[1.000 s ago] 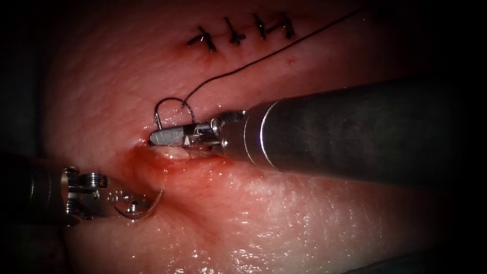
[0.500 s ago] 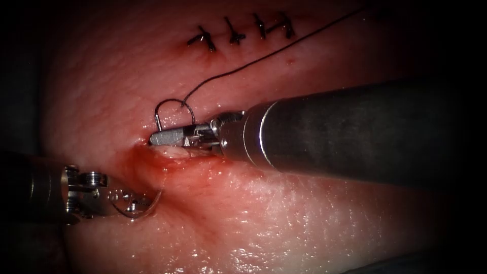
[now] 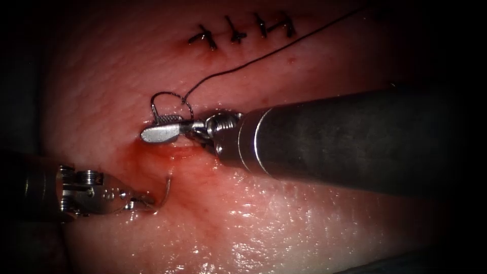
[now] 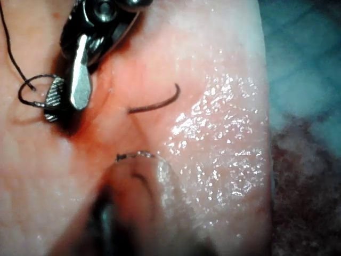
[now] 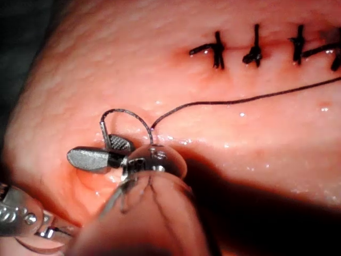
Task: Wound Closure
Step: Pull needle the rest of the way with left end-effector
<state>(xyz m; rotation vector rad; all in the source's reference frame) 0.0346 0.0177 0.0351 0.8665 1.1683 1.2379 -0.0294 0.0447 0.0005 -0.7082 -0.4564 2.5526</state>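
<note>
The left arm's tool (image 3: 134,199) is seen at the lower left of the endoscope view, its jaws beside a curved needle (image 3: 164,193), not gripping it. This needle rises out of the tissue (image 3: 284,223) beside the jaw tips, just below the left end of the cut (image 3: 177,152), where red fluid (image 3: 147,162) is pooled. Further right, the right arm's tool (image 3: 160,129) is seen with its jaws parted at the cut's upper edge. A 2nd curved wire (image 3: 170,99), taken to be the thread's needle, arcs just above these jaws; whether it is gripped cannot be told. The thread (image 3: 264,56) runs from it up to the right. 4 finished stitches (image 3: 241,33) are noted above.
</note>
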